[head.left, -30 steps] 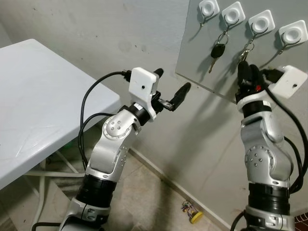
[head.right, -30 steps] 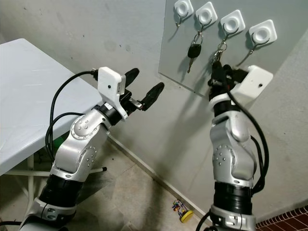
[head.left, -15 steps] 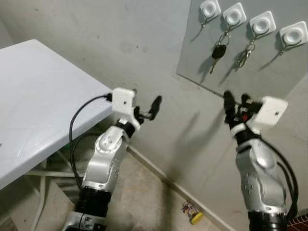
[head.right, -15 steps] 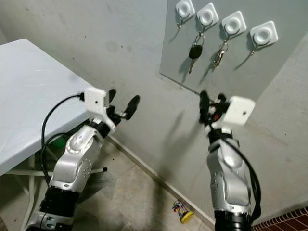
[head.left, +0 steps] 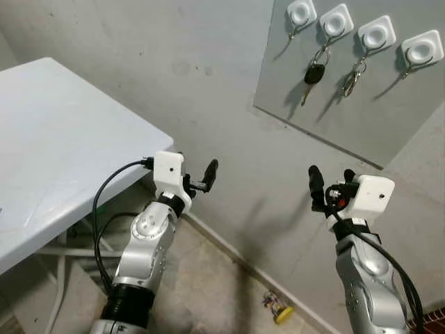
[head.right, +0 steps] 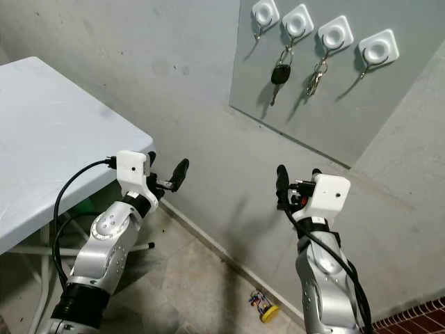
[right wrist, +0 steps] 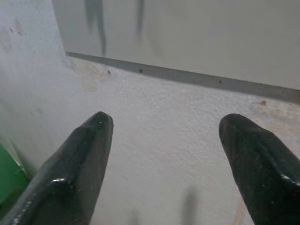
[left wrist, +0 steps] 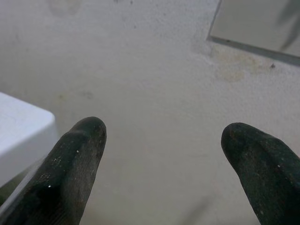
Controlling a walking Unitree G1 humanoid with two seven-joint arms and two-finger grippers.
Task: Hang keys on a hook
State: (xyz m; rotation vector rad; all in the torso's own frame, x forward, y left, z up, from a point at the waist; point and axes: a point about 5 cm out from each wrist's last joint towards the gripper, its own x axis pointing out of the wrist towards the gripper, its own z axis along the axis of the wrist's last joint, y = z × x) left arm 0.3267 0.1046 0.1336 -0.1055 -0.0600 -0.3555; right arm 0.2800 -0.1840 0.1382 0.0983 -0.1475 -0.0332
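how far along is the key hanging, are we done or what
Looks done: a silver key bunch hangs from the third white hook, beside the black car key on the second hook. Nothing is in hand: the right gripper and left gripper are both open and empty, below the grey board. No hanging step appears left.

The rough, matt grey plaster wall [head.left: 174, 56] carried a smooth, flat grey panel [head.left: 389, 118] with four glossy white plastic square hook mounts [head.left: 377, 33]. A black plastic-headed car key [head.left: 312, 75] and a bunch of shiny metal keys [head.left: 351, 81] hung there. The white plastic table [head.left: 55, 146] looked smooth, faintly scuffed.
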